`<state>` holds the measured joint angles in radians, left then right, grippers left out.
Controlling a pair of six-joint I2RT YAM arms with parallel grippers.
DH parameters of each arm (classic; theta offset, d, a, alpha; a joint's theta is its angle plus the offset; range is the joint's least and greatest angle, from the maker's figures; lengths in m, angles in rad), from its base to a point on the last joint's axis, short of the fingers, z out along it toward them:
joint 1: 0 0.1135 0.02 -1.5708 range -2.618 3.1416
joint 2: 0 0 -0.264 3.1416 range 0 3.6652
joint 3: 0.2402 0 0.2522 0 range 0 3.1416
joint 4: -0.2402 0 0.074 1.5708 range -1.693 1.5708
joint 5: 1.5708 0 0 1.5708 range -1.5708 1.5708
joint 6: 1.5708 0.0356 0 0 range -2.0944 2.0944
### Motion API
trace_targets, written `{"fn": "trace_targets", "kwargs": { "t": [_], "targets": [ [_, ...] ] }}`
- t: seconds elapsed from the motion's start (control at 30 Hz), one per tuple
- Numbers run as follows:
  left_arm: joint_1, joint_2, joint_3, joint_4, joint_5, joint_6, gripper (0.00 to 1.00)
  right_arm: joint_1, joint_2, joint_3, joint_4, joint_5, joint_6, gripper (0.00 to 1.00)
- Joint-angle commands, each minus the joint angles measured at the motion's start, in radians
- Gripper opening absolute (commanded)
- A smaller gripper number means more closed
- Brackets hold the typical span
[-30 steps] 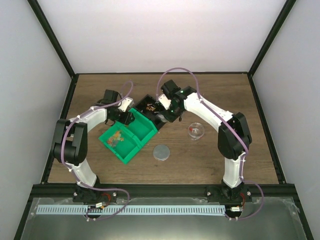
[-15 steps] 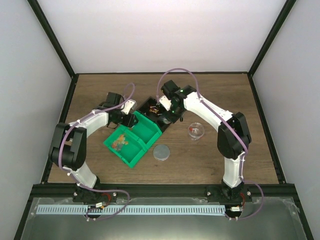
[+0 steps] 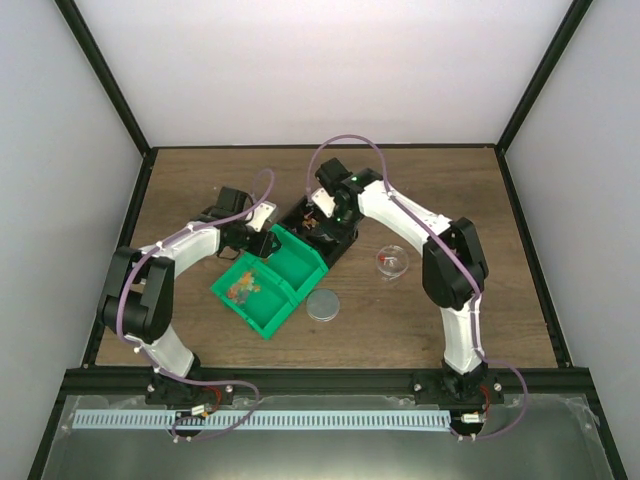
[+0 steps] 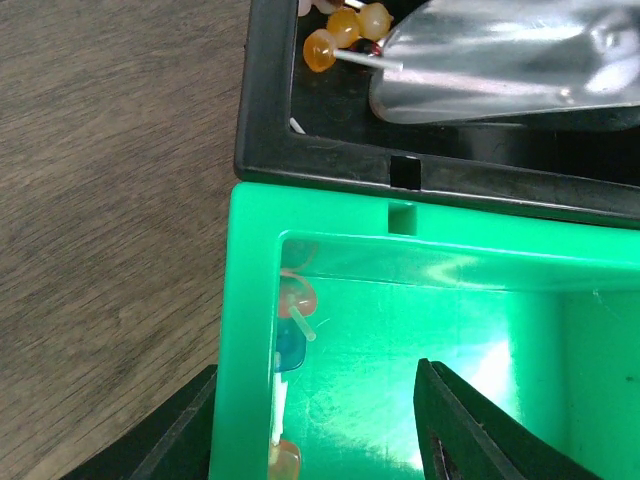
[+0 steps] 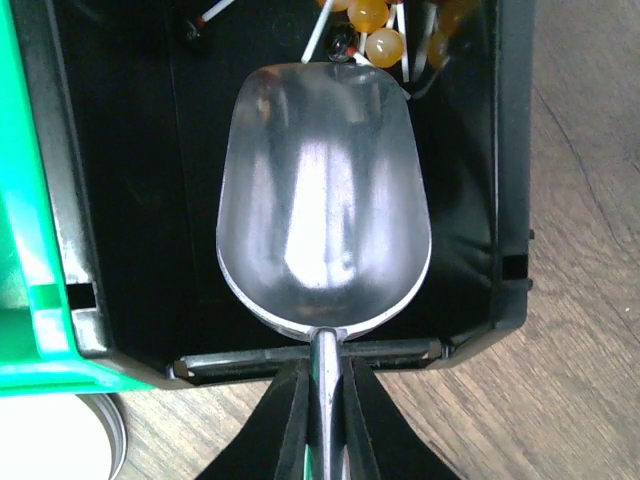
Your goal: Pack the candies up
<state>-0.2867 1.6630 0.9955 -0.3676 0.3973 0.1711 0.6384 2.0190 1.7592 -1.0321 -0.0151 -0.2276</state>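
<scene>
The candies, small orange and red sweets on white sticks, lie in two bins. Some (image 3: 240, 287) sit in the green bin (image 3: 290, 262), where a few (image 4: 296, 297) rest against its wall. Others (image 5: 384, 44) are heaped at the far end of the black bin (image 3: 345, 240). My left gripper (image 4: 315, 368) stands open astride the green bin's wall (image 4: 250, 330), with one finger outside against it and the other inside, clear of it. My right gripper (image 5: 327, 400) is shut on the handle of the empty silver scoop (image 5: 325, 190), which lies in the black bin.
A round grey lid (image 3: 323, 305) lies on the wood just in front of the two bins. A small clear jar (image 3: 392, 262) stands to the right. The green bin's side lies flush against the black bin (image 4: 330, 165).
The green bin has slid and turned to the right against the black bin, along with my left gripper. My right arm has shifted slightly left over the black bin, scoop in hand.
</scene>
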Motion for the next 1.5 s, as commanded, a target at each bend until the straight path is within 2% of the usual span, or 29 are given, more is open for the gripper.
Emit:
{"fn": "trace_targets", "kwargs": {
  "t": [0.0,0.33,0.73,1.23,1.47],
  "targets": [
    [-0.007,-0.030,-0.008,0.012,0.017,0.005,0.51,0.002,0.059,0.003,-0.021,0.008,-0.005,0.01],
    [-0.008,-0.007,0.010,0.010,0.017,0.022,0.50,0.000,0.099,-0.065,0.118,-0.034,0.039,0.01],
    [-0.008,0.015,0.017,-0.014,0.003,0.046,0.50,-0.003,-0.094,-0.479,0.644,-0.116,0.047,0.01],
    [0.015,0.071,0.082,-0.079,0.012,0.066,0.51,-0.069,-0.249,-0.706,1.095,-0.238,0.139,0.01],
    [0.017,0.085,0.105,-0.099,0.011,0.078,0.52,-0.114,-0.269,-0.777,1.210,-0.259,0.180,0.01]
  ]
}}
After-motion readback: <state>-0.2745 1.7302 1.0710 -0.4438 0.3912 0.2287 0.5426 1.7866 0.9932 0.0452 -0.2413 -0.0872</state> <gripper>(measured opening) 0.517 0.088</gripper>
